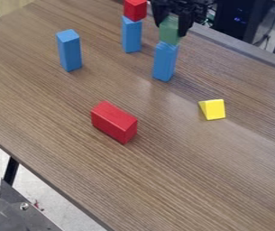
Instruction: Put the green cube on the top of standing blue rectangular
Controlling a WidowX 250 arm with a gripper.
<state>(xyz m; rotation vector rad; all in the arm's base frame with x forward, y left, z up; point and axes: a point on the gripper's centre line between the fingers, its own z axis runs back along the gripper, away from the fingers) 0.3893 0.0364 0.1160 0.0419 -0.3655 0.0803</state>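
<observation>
Hung at the top of the view with the tool [171, 30] closed around the green cube [169, 32], one black finger on each side. Held the green cube right over the top end of a standing blue block [165, 62]; could not tell contact from a slight gap. Had, beyond and to the left, a second upright blue block [131, 35] with a red cube [135, 10] on top, and farther left a third blue block [70, 50], also upright. Bore, on the wood-grain worktop [163, 180], a red rectangular block [113, 122] lying on its side nearer the camera, and a yellow wedge [213, 109] to the right.
</observation>
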